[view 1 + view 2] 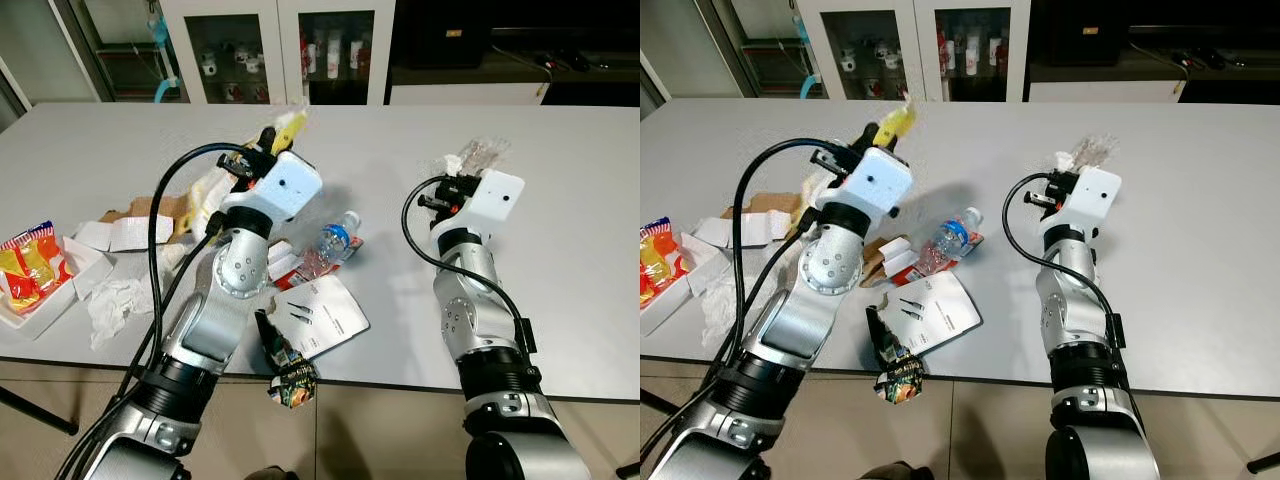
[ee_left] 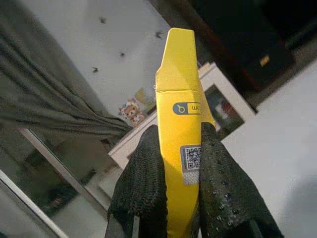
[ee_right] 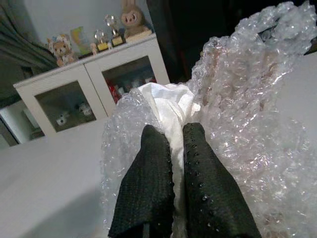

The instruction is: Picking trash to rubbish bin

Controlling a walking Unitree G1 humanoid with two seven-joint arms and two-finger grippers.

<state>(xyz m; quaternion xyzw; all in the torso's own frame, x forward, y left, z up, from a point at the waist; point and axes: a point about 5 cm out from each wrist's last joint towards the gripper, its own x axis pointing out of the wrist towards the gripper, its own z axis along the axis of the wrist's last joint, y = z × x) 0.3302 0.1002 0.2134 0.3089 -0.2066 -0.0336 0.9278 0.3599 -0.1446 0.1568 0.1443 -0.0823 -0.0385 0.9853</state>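
Note:
My left gripper [image 2: 179, 148] is shut on a flattened yellow box [image 2: 180, 114], held up above the grey table [image 1: 560, 290]; the same yellow box [image 1: 287, 128] pokes out past the white wrist in the eye views. My right gripper [image 3: 177, 148] is shut on a wad of bubble wrap [image 3: 247, 134] with white tissue [image 3: 166, 101] bunched inside it. That bubble wrap [image 1: 478, 155] sits raised over the table's right half. Trash lies below the left arm: a crushed water bottle [image 1: 338, 240], a white leaflet [image 1: 325, 315] and a crumpled foil wrapper [image 1: 290, 378] at the table's front edge.
Torn cardboard [image 1: 150, 215], white paper scraps [image 1: 118, 300] and a white tray [image 1: 75, 285] with red and yellow packets [image 1: 30, 265] lie at the left. White glass-door cabinets [image 1: 280, 50] stand behind the table. The table's right and far parts are bare.

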